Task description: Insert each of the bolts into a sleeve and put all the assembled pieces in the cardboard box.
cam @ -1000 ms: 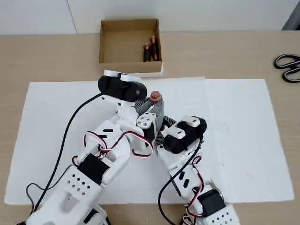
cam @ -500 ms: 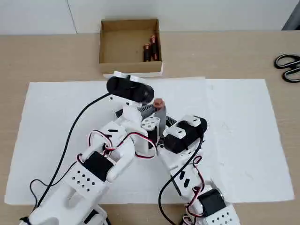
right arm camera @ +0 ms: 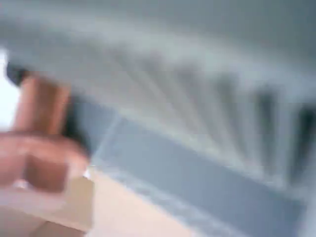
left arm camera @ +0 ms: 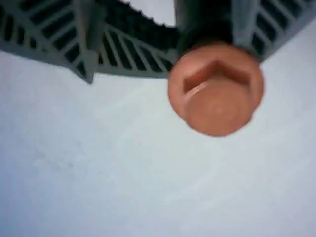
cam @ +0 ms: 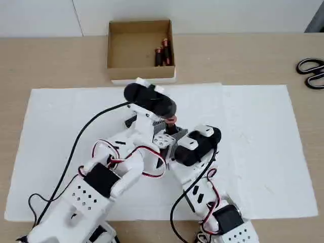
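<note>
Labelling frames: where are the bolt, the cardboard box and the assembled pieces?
bolt (left arm camera: 216, 91), left wrist view, hex head.
cardboard box (cam: 130, 48), high view, bare floor.
assembled pieces (cam: 162, 52), high view, their middle.

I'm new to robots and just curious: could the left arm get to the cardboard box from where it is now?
Probably yes. The cardboard box sits open-topped just beyond the left arm. The right arm is off to the side, out of that path.

Arms (cam: 109, 174): two
Cardboard box (cam: 129, 48): one
Assembled pieces (cam: 162, 52) in the box: two, as far as shows
Bolt (left arm camera: 216, 91): one
Scissors (cam: 310, 72): one pair
White sheet (cam: 263, 142): one
</note>
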